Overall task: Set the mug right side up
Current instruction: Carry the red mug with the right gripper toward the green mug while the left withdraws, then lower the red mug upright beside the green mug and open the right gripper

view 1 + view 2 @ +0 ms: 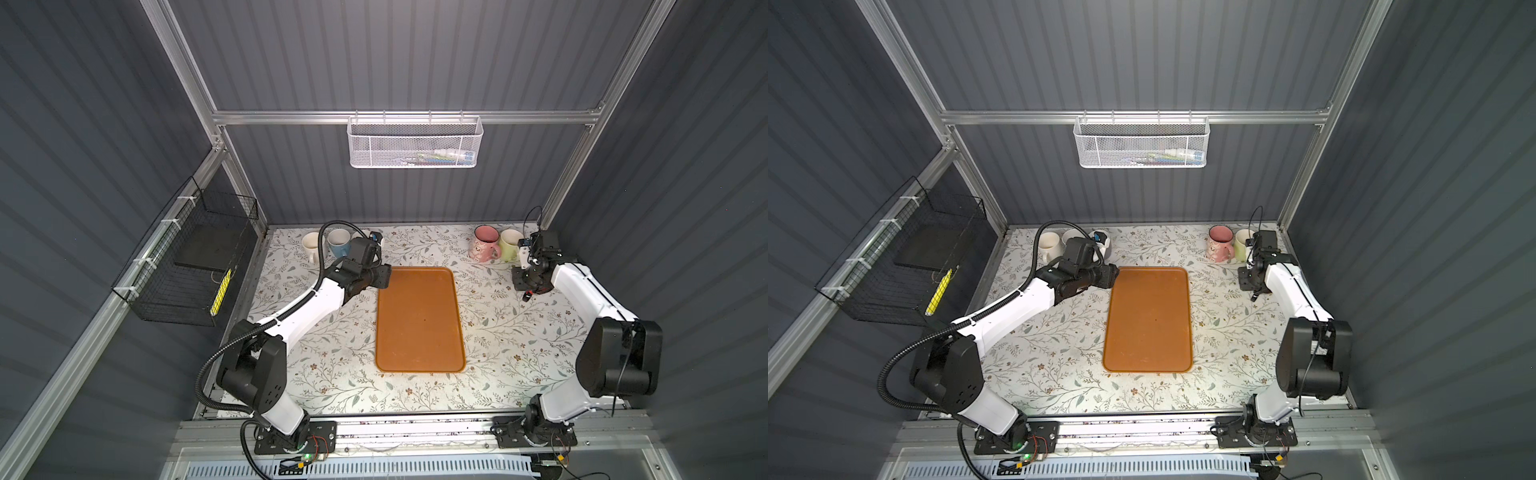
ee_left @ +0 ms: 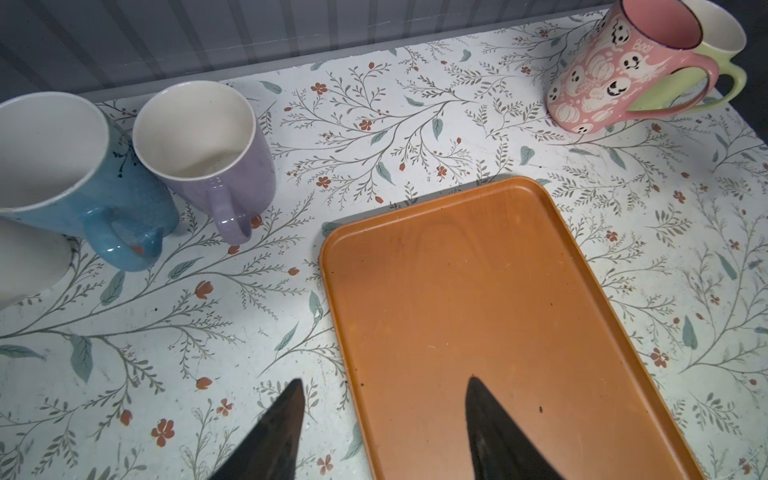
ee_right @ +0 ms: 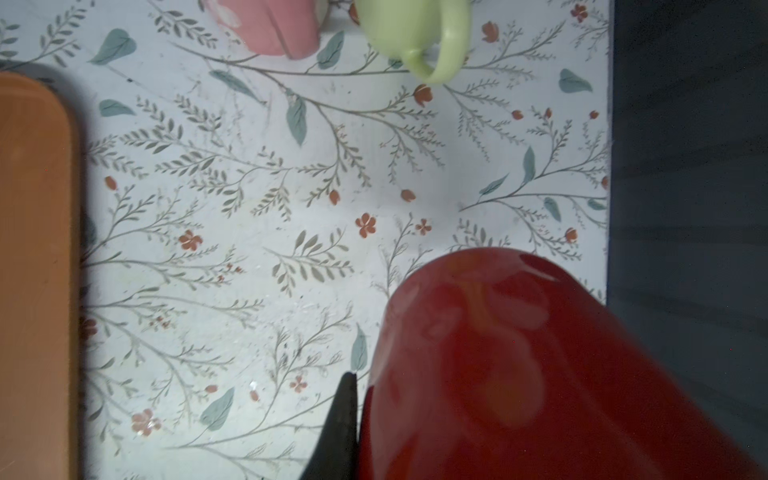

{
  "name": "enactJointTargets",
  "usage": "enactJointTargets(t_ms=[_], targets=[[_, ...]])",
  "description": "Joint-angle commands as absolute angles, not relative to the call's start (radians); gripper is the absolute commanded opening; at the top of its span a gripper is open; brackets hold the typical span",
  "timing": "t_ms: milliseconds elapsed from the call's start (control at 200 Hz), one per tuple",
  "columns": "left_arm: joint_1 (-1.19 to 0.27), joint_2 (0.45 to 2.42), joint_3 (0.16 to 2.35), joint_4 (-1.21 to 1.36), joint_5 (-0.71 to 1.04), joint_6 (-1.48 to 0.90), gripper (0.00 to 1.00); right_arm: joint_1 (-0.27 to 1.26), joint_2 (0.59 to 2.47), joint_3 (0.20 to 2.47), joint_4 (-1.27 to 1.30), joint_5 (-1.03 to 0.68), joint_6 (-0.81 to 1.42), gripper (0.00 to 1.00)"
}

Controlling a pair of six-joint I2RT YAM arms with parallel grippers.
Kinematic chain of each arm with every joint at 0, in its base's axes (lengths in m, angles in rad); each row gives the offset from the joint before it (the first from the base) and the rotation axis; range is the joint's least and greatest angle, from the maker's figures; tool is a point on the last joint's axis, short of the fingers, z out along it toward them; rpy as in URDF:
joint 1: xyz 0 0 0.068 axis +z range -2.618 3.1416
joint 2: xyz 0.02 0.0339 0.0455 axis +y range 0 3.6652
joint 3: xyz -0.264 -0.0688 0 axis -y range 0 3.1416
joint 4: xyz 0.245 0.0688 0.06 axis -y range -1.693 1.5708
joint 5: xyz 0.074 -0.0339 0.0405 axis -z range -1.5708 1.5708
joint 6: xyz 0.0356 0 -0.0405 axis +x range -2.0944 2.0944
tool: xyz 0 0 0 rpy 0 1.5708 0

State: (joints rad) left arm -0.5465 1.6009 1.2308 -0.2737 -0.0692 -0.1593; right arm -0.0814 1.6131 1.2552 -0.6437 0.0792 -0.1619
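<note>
Mug (image 3: 519, 365) near floral tabletop (image 3: 270, 187) edge, beside grey ribbed wall (image 3: 685, 166)

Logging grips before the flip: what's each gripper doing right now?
Left gripper: open, empty.
Right gripper: shut on the red mug.

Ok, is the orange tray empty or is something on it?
Empty: the orange tray shows a bare surface in both top views.

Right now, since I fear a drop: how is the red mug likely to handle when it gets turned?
Probably slippery: the red mug has a glossy glaze with reflections, and only one finger shows against its wall. Likely stiff but breakable, looking ceramic. Its round wall might roll if laid sideways.
</note>
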Motion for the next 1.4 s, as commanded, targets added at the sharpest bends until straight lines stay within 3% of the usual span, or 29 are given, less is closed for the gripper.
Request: enactJointTargets(t_ms=[0,445,845,1391], targets=[[-0.547,1.565,1.213,-0.274,-0.105,-0.131,0.62,-0.114,1.674,1.340,-0.600,0.093,-0.277,0.00],[-0.546,1.566,1.229,-0.318,-0.173,-0.121,0.62,-0.250,1.889,1.537,-0.571,-0.187,-0.459,0.00],[-0.546,1.565,1.266,-0.363,-0.205,-0.140,0.62,-0.276,2.220,1.942,-0.773,-0.202,-0.473,0.00],[-0.546,1.566,1.298,-0.415,-0.244,-0.167,0.62,-0.298,2.386,2.160,-0.837,-0.247,-0.497,0.05]])
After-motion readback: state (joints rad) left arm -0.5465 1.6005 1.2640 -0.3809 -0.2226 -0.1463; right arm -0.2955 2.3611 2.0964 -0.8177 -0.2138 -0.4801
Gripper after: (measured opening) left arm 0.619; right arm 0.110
